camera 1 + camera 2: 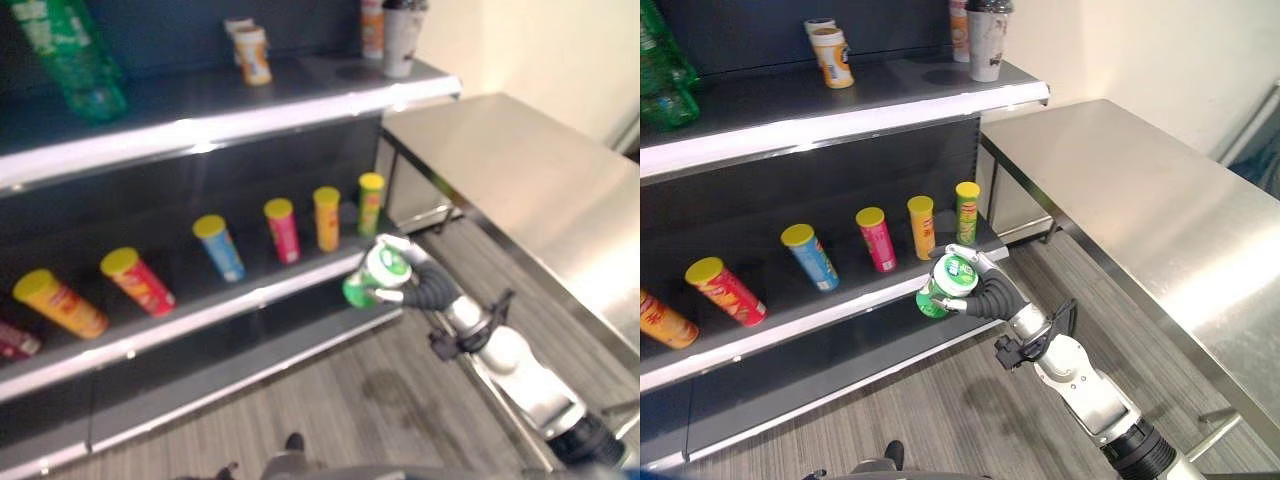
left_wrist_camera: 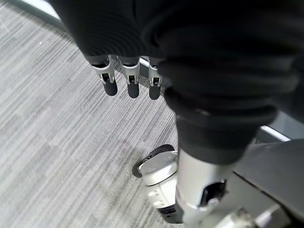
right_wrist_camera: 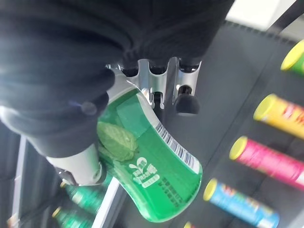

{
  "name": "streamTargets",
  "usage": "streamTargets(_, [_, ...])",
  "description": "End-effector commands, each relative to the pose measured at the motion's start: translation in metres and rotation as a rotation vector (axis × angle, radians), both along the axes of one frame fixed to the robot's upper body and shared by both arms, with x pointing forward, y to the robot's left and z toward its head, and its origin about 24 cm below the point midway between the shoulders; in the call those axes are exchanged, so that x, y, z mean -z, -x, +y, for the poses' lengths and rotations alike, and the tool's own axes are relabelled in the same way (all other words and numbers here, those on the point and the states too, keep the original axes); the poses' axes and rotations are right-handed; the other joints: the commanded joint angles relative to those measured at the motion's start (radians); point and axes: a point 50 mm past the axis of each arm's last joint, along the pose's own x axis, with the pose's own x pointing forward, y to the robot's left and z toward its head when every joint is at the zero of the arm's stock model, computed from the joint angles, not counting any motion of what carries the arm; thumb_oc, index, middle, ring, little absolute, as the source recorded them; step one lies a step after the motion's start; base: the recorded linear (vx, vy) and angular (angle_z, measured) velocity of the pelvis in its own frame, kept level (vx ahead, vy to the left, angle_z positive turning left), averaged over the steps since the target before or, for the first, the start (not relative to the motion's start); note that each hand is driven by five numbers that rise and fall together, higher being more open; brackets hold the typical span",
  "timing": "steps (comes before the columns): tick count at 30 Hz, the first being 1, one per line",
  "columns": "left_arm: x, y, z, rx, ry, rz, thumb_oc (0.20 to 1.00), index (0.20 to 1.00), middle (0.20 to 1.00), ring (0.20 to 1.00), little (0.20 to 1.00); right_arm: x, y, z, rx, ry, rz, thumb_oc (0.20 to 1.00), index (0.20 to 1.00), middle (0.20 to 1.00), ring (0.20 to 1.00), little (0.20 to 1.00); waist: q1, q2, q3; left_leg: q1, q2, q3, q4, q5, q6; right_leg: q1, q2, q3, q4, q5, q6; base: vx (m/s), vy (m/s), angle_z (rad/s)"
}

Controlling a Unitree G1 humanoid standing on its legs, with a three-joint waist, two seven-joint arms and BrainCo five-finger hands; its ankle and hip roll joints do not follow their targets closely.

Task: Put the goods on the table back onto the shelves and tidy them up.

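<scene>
Right robot hand [image 1: 985, 297] grips green waisted plastic bottle [image 1: 945, 286], long axis tilted toward the dark lower shelf [image 1: 840, 305] just beyond, near the upright canister row; left robot hand [image 2: 130, 78] idle, relaxed.

Seven chip tubes [image 1: 968, 210], four cups [image 1: 986, 40]

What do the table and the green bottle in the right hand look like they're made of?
Table: probably stainless steel, brushed, with soft streaky reflections. Green bottle, gripped by the right hand: looks like a glossy printed wrap over plastic, with a pale lid; exact material unclear.
</scene>
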Motion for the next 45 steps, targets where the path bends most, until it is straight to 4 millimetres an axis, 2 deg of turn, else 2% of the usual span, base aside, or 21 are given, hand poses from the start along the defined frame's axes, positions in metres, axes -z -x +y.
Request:
streamTargets(1, [0.005, 0.006, -0.02, -0.093, 0.072, 0.008, 1.0, 1.0, 1.0, 1.0, 1.0, -0.032, 0.009, 0.013, -0.095, -0.17, -0.106, 0.2, 0.2, 0.2, 0.2, 0.2, 0.03, -0.053, -0.007, 0.007, -0.029, 0.11, 0.069, -0.13, 0.095, -0.071, 0.012, 0.011, -0.005, 0.063, 0.046, 0.15, 0.182, 0.11])
streamTargets(3, [0.006, 0.012, -0.018, -0.121, 0.066, 0.022, 1.0, 1.0, 1.0, 1.0, 1.0, -0.032, 0.009, 0.015, -0.101, -0.167, -0.106, 0.2, 0.2, 0.2, 0.2, 0.2, 0.034, -0.051, -0.011, 0.006, -0.012, 0.108, -0.003, -0.105, 0.086, -0.071, 0.005, 0.002, -0.006, 0.055, 0.05, 0.11, 0.146, -0.1])
streamTargets(4, [0.006, 0.016, -0.016, -0.151, 0.062, 0.031, 1.0, 1.0, 1.0, 1.0, 1.0, -0.033, 0.009, 0.016, -0.105, -0.162, -0.111, 0.2, 0.2, 0.2, 0.2, 0.2, 0.043, -0.044, -0.013, -0.012, 0.008, 0.1, -0.058, -0.064, 0.072, -0.065, 0.0, -0.003, -0.006, 0.044, 0.053, 0.17, 0.227, -0.02])
streamTargets(5, [0.005, 0.016, -0.014, -0.191, 0.052, 0.025, 1.0, 1.0, 1.0, 1.0, 1.0, -0.033, 0.006, 0.019, -0.104, -0.156, -0.115, 0.2, 0.2, 0.2, 0.2, 0.2, 0.055, -0.037, -0.015, -0.032, 0.03, 0.089, -0.184, -0.012, 0.051, -0.048, -0.016, -0.009, -0.004, 0.014, 0.06, 0.23, 0.327, 0.1])
streamTargets(6, [0.005, 0.016, -0.013, -0.204, 0.047, 0.02, 1.0, 1.0, 1.0, 1.0, 1.0, -0.032, 0.005, 0.02, -0.1, -0.156, -0.116, 0.2, 0.2, 0.2, 0.2, 0.2, 0.063, -0.032, -0.015, -0.049, 0.042, 0.079, -0.222, 0.0, 0.041, -0.036, -0.023, -0.003, -0.003, 0.0, 0.063, 0.25, 0.329, 0.24])
streamTargets(11, [0.005, 0.019, -0.012, -0.201, 0.042, 0.029, 1.0, 1.0, 1.0, 1.0, 1.0, -0.028, 0.008, 0.02, -0.097, -0.139, -0.1, 0.2, 0.2, 0.2, 0.2, 0.2, 0.067, -0.009, -0.043, -0.01, 0.063, 0.084, -0.261, 0.053, 0.017, -0.002, -0.064, 0.005, 0.006, -0.011, 0.09, 0.18, 0.288, 0.0])
streamTargets(13, [0.005, 0.015, -0.01, -0.123, 0.021, 0.037, 1.0, 1.0, 1.0, 1.0, 1.0, -0.024, 0.009, 0.025, -0.108, -0.115, -0.094, 0.2, 0.2, 0.2, 0.2, 0.2, 0.06, -0.012, -0.064, 0.019, 0.036, 0.11, -0.238, 0.038, 0.031, -0.017, -0.118, 0.02, 0.026, 0.013, 0.118, 0.21, 0.416, -0.13])
streamTargets(17, [0.003, 0.002, -0.011, -0.03, 0.016, 0.015, 1.0, 1.0, 1.0, 1.0, 1.0, -0.027, 0.007, 0.031, -0.119, -0.109, -0.116, 0.2, 0.2, 0.2, 0.2, 0.2, 0.056, -0.016, -0.069, 0.055, 0.006, 0.146, -0.239, 0.009, 0.062, -0.063, -0.167, 0.044, 0.094, 0.034, 0.14, 0.08, 0.271, -0.25])
streamTargets(19, [0.002, -0.006, -0.009, -0.007, 0.009, 0.005, 1.0, 1.0, 1.0, 1.0, 1.0, -0.029, 0.005, 0.039, -0.134, -0.113, -0.123, 0.2, 0.2, 0.2, 0.2, 0.2, 0.039, -0.008, -0.039, 0.097, -0.026, 0.163, -0.249, -0.005, 0.097, -0.134, -0.184, 0.075, 0.254, 0.124, 0.128, 0.04, 0.355, -0.29])
streamTargets(21, [0.001, -0.007, -0.006, -0.006, -0.001, 0.008, 1.0, 1.0, 1.0, 1.0, 1.0, -0.03, 0.007, 0.044, -0.157, -0.137, -0.121, 0.2, 0.2, 0.2, 0.2, 0.2, 0.027, 0.0, -0.023, 0.123, -0.023, 0.164, -0.262, -0.012, 0.097, -0.17, -0.183, 0.068, 0.287, 0.162, 0.114, 0.07, 0.189, -0.09])
streamTargets(25, [0.002, -0.004, -0.007, 0.004, 0.012, 0.022, 1.0, 1.0, 1.0, 1.0, 1.0, -0.031, 0.014, 0.044, -0.186, -0.168, -0.109, 0.2, 0.2, 0.2, 0.2, 0.2, 0.008, 0.004, -0.036, 0.142, -0.026, 0.16, -0.284, -0.028, 0.096, -0.202, -0.13, 0.027, 0.197, 0.119, 0.108, 0.14, 0.058, -0.13])
streamTargets(26, [0.002, -0.004, -0.009, 0.026, 0.021, 0.024, 1.0, 1.0, 1.0, 1.0, 1.0, -0.033, 0.013, 0.043, -0.192, -0.167, -0.115, 0.2, 0.2, 0.2, 0.2, 0.2, -0.005, -0.003, -0.036, 0.15, -0.041, 0.159, -0.284, -0.047, 0.098, -0.243, -0.069, 0.014, 0.096, 0.125, 0.115, 0.14, 0.023, -0.06])
streamTargets(27, [0.003, -0.003, -0.01, 0.042, 0.025, 0.032, 1.0, 1.0, 1.0, 1.0, 1.0, -0.033, 0.013, 0.043, -0.196, -0.159, -0.116, 0.2, 0.2, 0.2, 0.2, 0.2, -0.013, -0.007, -0.032, 0.158, -0.051, 0.156, -0.284, -0.055, 0.101, -0.27, -0.042, 0.015, 0.065, 0.139, 0.12, 0.14, 0.025, -0.01])
streamTargets(28, [0.003, -0.003, -0.01, 0.042, 0.026, 0.033, 1.0, 1.0, 1.0, 1.0, 1.0, -0.033, 0.013, 0.043, -0.196, -0.159, -0.116, 0.2, 0.2, 0.2, 0.2, 0.2, -0.014, -0.005, -0.032, 0.159, -0.05, 0.154, -0.284, -0.058, 0.101, -0.267, -0.041, 0.013, 0.063, 0.139, 0.12, 0.19, -0.061, 0.06])
streamTargets(29, [0.002, -0.006, -0.01, 0.059, 0.025, 0.032, 1.0, 1.0, 1.0, 1.0, 1.0, -0.031, 0.016, 0.041, -0.195, -0.135, -0.12, 0.2, 0.2, 0.2, 0.2, 0.2, -0.023, -0.024, -0.032, 0.187, -0.07, 0.135, -0.284, -0.069, 0.102, -0.226, -0.017, 0.054, 0.017, 0.143, 0.119, 0.19, -0.117, 0.22])
streamTargets(32, [0.002, -0.008, -0.012, 0.019, 0.029, 0.014, 1.0, 1.0, 1.0, 1.0, 1.0, -0.031, 0.016, 0.038, -0.184, -0.123, -0.132, 0.2, 0.2, 0.2, 0.2, 0.2, -0.016, -0.032, -0.037, 0.197, -0.063, 0.124, -0.284, -0.076, 0.095, -0.212, -0.017, 0.052, -0.003, 0.153, 0.111, 0.17, -0.15, 0.63])
streamTargets(33, [0.005, -0.006, -0.023, 0.05, 0.054, 0.016, 1.0, 1.0, 1.0, 1.0, 1.0, -0.031, 0.014, 0.029, -0.138, -0.089, -0.154, 0.2, 0.2, 0.2, 0.2, 0.2, -0.018, -0.037, -0.055, 0.209, -0.045, 0.113, -0.284, -0.084, 0.087, -0.187, -0.012, 0.034, -0.026, 0.148, 0.106, 0.14, -0.116, 0.56])
streamTargets(36, [0.006, -0.002, -0.027, 0.073, 0.061, 0.03, 1.0, 1.0, 1.0, 1.0, 1.0, -0.033, 0.014, 0.023, -0.109, -0.081, -0.176, 0.2, 0.2, 0.2, 0.2, 0.2, -0.021, -0.038, -0.068, 0.22, -0.031, 0.11, -0.284, -0.088, 0.081, -0.171, -0.006, 0.027, -0.031, 0.142, 0.104, 0.12, -0.086, 0.31])
streamTargets(42, [0.006, 0.005, -0.023, 0.036, 0.053, 0.051, 1.0, 1.0, 1.0, 1.0, 1.0, -0.041, 0.016, 0.008, -0.053, -0.095, -0.218, 0.2, 0.2, 0.2, 0.2, 0.2, -0.025, -0.038, -0.089, 0.236, -0.007, 0.111, -0.284, -0.092, 0.069, -0.151, 0.008, 0.018, -0.031, 0.125, 0.1, 0.08, -0.052, -0.04])
streamTargets(44, [0.006, 0.011, -0.021, 0.032, 0.052, 0.067, 1.0, 1.0, 1.0, 1.0, 1.0, -0.05, 0.017, 0.002, -0.041, -0.128, -0.245, 0.2, 0.2, 0.2, 0.2, 0.2, -0.024, -0.04, -0.097, 0.243, -0.002, 0.114, -0.284, -0.094, 0.066, -0.143, 0.011, 0.02, -0.031, 0.117, 0.098, 0.06, -0.019, 0.03])
streamTargets(45, [0.007, 0.015, -0.02, 0.034, 0.051, 0.078, 1.0, 1.0, 1.0, 1.0, 1.0, -0.064, 0.019, -0.003, -0.053, -0.167, -0.295, 0.2, 0.2, 0.2, 0.2, 0.2, -0.022, -0.042, -0.105, 0.25, 0.002, 0.117, -0.284, -0.097, 0.064, -0.136, 0.013, 0.022, -0.031, 0.112, 0.097, 0.06, -0.013, 0.05])
